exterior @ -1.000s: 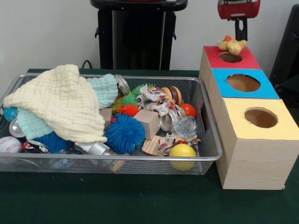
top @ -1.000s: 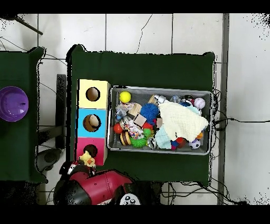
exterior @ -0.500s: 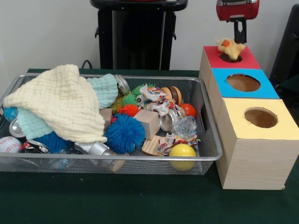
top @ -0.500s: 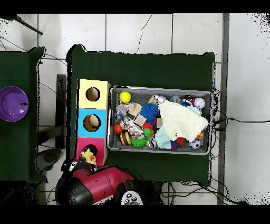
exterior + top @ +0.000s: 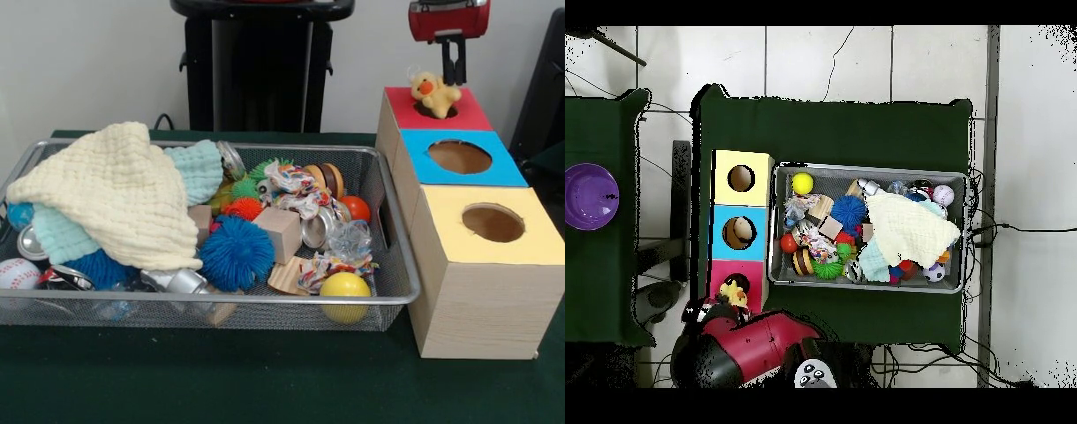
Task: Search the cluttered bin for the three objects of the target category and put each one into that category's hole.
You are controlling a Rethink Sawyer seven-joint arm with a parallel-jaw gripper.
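Observation:
The yellow duck [image 5: 433, 91] hangs upright right over the round hole [image 5: 441, 111] in the red-topped box [image 5: 470, 115], with its lower part at the hole's rim. My gripper [image 5: 455, 71] comes down just behind the duck, with its fingers close together on it. In the overhead view the duck [image 5: 733, 294] is at the near edge of the red box's hole [image 5: 737, 283], with the gripper [image 5: 725, 302] beside it. The wire mesh bin [image 5: 265, 300] lies left of the boxes, full of toys. No teddy bear or tiger shows.
The blue-topped box [image 5: 499, 170] and the yellow-topped box [image 5: 530, 243] stand in a row with the red one. In the bin a cream cloth [image 5: 115, 194] covers the left half. A blue spiky ball [image 5: 236, 252], rope toys and a yellow ball [image 5: 344, 287] lie on the right. A purple bowl [image 5: 590, 196] sits on a side table.
The duck has shifted from the red box's far edge to directly over the hole and turned upright. The gripper moved slightly with it.

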